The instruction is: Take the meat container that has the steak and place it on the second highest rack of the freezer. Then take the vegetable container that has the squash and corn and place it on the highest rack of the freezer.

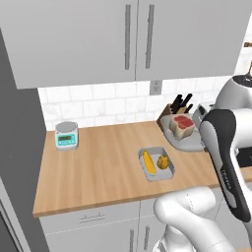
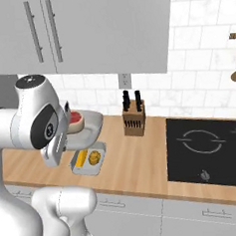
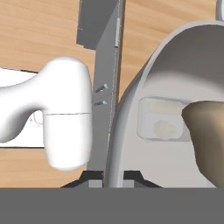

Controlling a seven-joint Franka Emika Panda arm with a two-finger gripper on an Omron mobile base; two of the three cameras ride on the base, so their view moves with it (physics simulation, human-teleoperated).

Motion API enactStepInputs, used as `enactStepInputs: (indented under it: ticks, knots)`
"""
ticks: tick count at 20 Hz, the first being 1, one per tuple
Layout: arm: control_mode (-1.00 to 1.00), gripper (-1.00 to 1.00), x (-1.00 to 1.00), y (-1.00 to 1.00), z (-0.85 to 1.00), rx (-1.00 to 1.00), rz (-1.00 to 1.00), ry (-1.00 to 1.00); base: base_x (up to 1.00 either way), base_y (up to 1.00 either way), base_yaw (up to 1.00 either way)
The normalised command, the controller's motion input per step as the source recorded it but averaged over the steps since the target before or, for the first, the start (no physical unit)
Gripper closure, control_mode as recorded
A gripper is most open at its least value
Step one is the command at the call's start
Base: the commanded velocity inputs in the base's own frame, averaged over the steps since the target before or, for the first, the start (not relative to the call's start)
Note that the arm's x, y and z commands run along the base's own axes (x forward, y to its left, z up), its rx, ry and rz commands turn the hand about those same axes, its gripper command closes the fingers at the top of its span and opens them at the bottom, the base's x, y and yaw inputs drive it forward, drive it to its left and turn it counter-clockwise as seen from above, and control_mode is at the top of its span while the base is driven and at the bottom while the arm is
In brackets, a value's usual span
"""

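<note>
Much of the gripper (image 3: 113, 176) was cut off: in the hand view only its two dark fingertips (image 3: 92, 176) showed at the bottom edge, set on either side of the pale rim of the meat container (image 3: 131, 113), so the hand was clenched on that rim. In the left base view the robot's own forearm hid the gripper, and the container seemed lifted above the counter, though its underside could not be made out. The steak (image 1: 182, 123) lay inside it, red on top in the left base view; in the hand view it was only a brown blurred mass (image 3: 205, 135) at the right, cropped by the frame. Below and forward of the hand, the vegetable container (image 1: 156, 164) rested flat on the wooden counter (image 1: 93, 167), holding the corn (image 1: 148, 163) and the squash (image 1: 164, 161) side by side; through the held container's wall they appeared only as faint shapes. Beyond the hand stood a knife block (image 2: 134, 117) against the white tiled wall (image 2: 202, 79), and well off to one side a kitchen scale (image 1: 66, 135). Grey cabinets (image 1: 98, 39) hung above, and a black cooktop (image 2: 207, 148) was set into the counter.
</note>
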Motion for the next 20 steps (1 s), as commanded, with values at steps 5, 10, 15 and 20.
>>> enactStepInputs:
  ticks: [5, 10, 15, 20]
  knots:
    - [-1.0, 1.0, 0.0, 0.0, 0.0, 0.0, 0.0, -0.01, 0.0, 0.0, 0.0]
    - [-1.0, 1.0, 0.0, 0.0, 0.01, 0.0, 0.0, 0.0, 0.0, 0.0, 0.0]
    - [1.0, 1.0, 0.0, 0.0, 0.0, 0.0, 0.0, 0.0, -0.19, -0.17, 0.0]
    - [1.0, 1.0, 0.0, 0.0, 0.0, 0.0, 0.0, 0.0, -0.97, -0.73, 0.0]
